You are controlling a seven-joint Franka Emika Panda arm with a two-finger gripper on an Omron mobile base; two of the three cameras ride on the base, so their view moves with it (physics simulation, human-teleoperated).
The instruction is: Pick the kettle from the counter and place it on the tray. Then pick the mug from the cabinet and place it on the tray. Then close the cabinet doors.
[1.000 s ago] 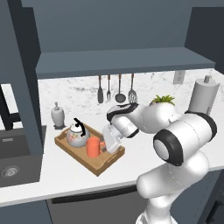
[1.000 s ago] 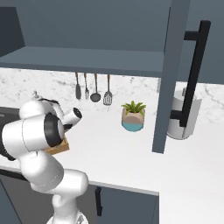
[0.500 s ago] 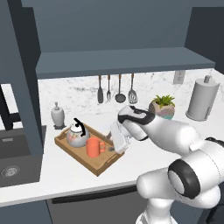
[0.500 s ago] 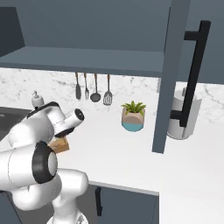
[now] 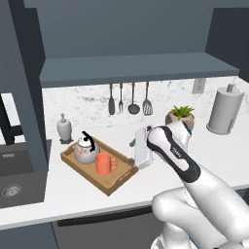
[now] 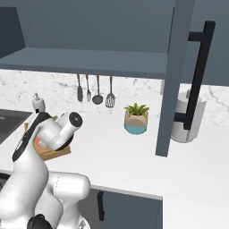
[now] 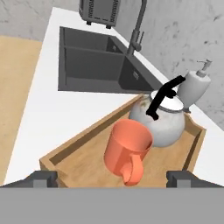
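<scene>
Hovering just beside the tray (image 5: 117,181) on the white marble worktop (image 5: 204,155), the gripper (image 7: 112,178) hangs spread and empty, its two dark fingertips (image 7: 41,179) set wide apart at the foot of the hand view. The orange mug (image 7: 127,151) stands upright inside the tray, loop handle turned toward the camera, touching or nearly touching the white kettle (image 7: 161,118), which sits at the tray's far end with its black arched handle up. A grey-white soap dispenser (image 7: 194,89) stands on the worktop just behind the tray, near the dark sink (image 7: 89,65).

Both objects appear delivered, so the doors look like the remaining step. In the right base view one tall slate-blue cabinet door (image 6: 176,76) stands swung open over the worktop, its black bar handle (image 6: 196,76) facing out; the other door (image 5: 22,87) hangs open at the left edge of the left base view. The open cabinet (image 5: 136,68) shows a bare shelf.

Risks from here lie in the swing away: the arm's elbow passes close to a potted plant (image 6: 136,118) and a paper-towel roll (image 5: 224,110), and a wide sweep toward either door could knock them. A low retreat could also clip the mug and tip it against the kettle. Pushing a door off its handle, near the hinge edge, could stall the closing.
</scene>
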